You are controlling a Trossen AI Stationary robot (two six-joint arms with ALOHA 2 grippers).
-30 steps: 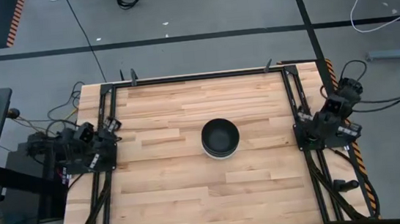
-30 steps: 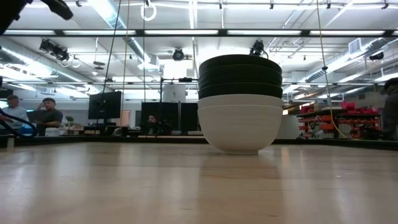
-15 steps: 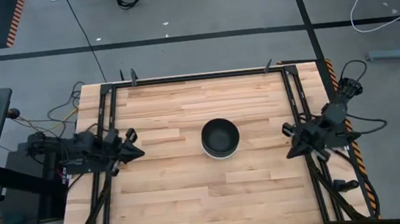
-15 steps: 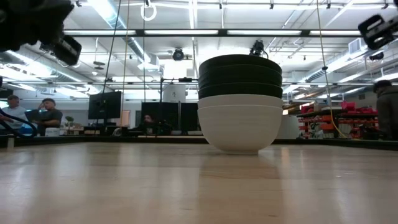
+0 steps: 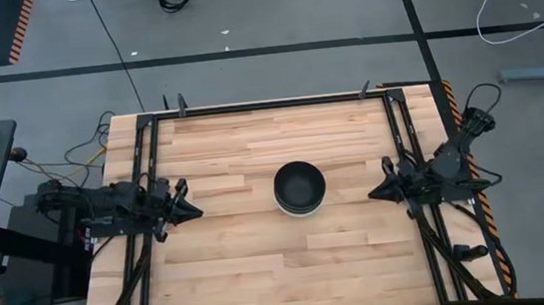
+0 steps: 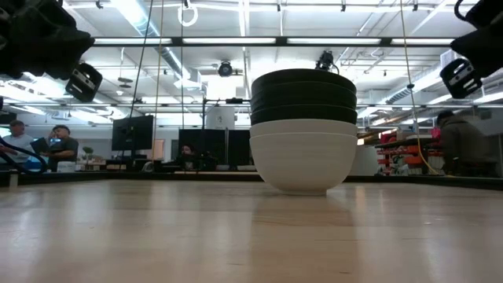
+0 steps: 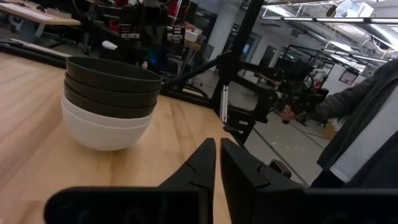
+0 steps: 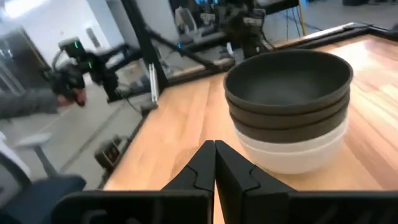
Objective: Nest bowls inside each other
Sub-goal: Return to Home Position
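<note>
left gripper (image 5: 190, 211) and right gripper (image 5: 376, 193) swung out; bowls (image 5: 299, 187) nested

since a second ago both grippers have been unfolded from the table (image 5: 263, 263) edges and turned toward the bowls. both finger pairs are seen pressed together, empty. the stack is found midway between the two tips, well apart from each. three black are nested in two white; the top bowl is empty. judged stiff, glossy, slippery, chippable; best taken by the rim.

No readable text, label or number anywhere.
</note>
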